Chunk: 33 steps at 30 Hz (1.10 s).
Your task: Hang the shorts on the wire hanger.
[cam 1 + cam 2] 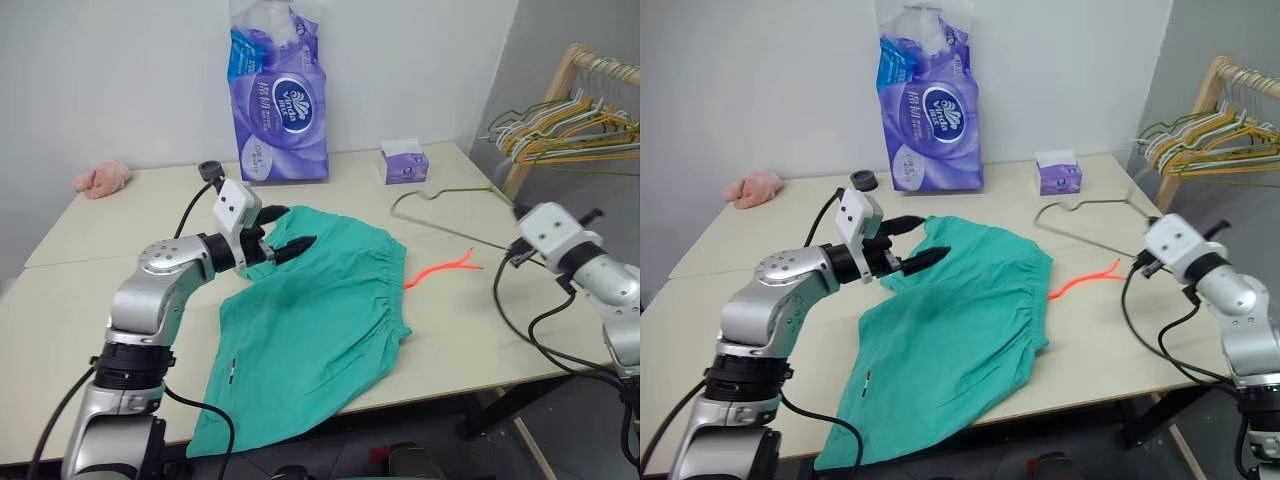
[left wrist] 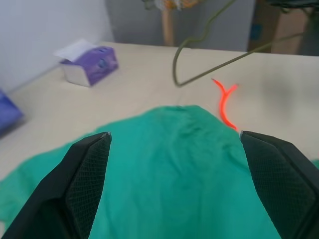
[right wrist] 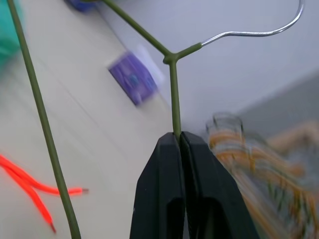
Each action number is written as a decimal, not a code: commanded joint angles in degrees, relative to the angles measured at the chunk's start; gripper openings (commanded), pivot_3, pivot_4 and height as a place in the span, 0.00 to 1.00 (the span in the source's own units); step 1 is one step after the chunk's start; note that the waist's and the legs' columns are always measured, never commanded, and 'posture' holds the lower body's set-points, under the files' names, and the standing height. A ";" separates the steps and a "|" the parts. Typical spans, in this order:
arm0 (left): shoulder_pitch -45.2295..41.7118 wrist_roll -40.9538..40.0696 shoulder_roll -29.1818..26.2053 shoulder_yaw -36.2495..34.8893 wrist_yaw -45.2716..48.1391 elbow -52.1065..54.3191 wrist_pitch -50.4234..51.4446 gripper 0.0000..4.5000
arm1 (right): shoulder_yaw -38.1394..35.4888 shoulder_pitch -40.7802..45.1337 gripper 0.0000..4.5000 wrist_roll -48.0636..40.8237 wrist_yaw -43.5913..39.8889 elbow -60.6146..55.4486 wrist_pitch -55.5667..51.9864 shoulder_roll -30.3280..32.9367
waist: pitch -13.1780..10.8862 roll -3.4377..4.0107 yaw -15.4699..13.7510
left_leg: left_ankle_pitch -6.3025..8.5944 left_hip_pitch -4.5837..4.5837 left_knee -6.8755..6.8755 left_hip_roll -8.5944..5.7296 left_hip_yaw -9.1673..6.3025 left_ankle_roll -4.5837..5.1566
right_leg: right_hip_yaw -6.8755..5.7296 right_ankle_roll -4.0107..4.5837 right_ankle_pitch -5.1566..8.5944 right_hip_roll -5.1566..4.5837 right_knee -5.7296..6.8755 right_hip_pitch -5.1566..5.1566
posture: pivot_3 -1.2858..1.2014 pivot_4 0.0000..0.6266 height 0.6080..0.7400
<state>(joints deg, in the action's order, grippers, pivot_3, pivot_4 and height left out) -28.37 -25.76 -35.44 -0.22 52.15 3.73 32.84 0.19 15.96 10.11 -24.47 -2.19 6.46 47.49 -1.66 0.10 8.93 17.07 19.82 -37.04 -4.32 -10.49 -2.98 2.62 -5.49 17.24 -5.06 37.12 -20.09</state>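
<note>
One pair of teal shorts (image 1: 315, 320) lies flat on the beige table (image 1: 90, 300), leg ends toward the left, the near leg partly hanging over the near edge, gathered waistband toward the far right side. Orange drawstring (image 1: 440, 268) trails out of the waistband onto bare tabletop, toward the right arm.

Wire hanger (image 1: 440, 205) is beyond the waistband, to the right of the shorts and not touching them. Its hook end points away from the purple tissue box (image 1: 404, 161). Right gripper (image 3: 178, 142) has both fingers pressed together on the wire, pinching one straight run just below the junction where the hook neck starts; the wrist view shows the wire entering right at the fingertips. From the head views the hanger looks lifted off the table at the gripper end; cannot tell whether the far end touches the surface.

Left gripper (image 1: 910, 243) is spread wide, holding nothing, hovering over the far left corner of the shorts. Fingers (image 2: 87, 174) frame the cloth in the wrist view; contact with the fabric cannot be confirmed.

Writing: the tall purple tissue pack (image 1: 277, 95) at the back wall carries an oval blue logo reading "Vinda"; the other print is too small to read.

Further out: pink cloth lump (image 1: 102, 178) at the far left table corner, wooden rack with yellow and green hangers (image 1: 570, 130) to the right.
</note>
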 commanded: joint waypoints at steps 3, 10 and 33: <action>-2.61 0.04 -2.40 4.22 5.40 -0.13 3.64 0.97 | 7.20 5.72 0.00 3.65 -3.76 -3.76 13.56 -2.25 | -0.02 -0.03 0.54 | -0.01 0.00 -0.02 -0.01 -0.03 -0.01 | -0.01 0.01 -0.01 0.00 0.00 0.01 | 0.44 0.00 1.00; -2.34 0.57 -2.79 7.88 8.93 -0.45 4.84 0.97 | 10.47 10.52 0.00 3.97 -6.86 -2.37 20.33 -4.58 | -0.03 -0.06 0.50 | -0.03 0.02 -0.01 -0.01 -0.08 -0.04 | -0.03 0.03 -0.01 -0.01 -0.02 -0.02 | 0.44 0.01 1.00; 1.95 1.84 -4.84 10.99 14.02 1.78 2.61 0.01 | 10.04 11.49 0.00 3.25 -8.91 -2.52 21.90 -8.19 | -0.03 -0.05 0.60 | -0.02 -0.01 0.00 0.00 -0.08 -0.02 | 0.00 0.05 -0.01 0.00 0.09 -0.07 | 0.44 0.00 1.00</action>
<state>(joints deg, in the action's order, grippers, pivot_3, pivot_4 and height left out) -26.43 -24.36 -39.94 10.93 65.69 4.09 36.80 12.35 26.41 14.45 -33.78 -3.17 28.83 39.45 -1.69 0.05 9.53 17.05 19.82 -37.04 -4.33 -10.56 -3.00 2.63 -5.43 17.23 -5.07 37.22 -20.16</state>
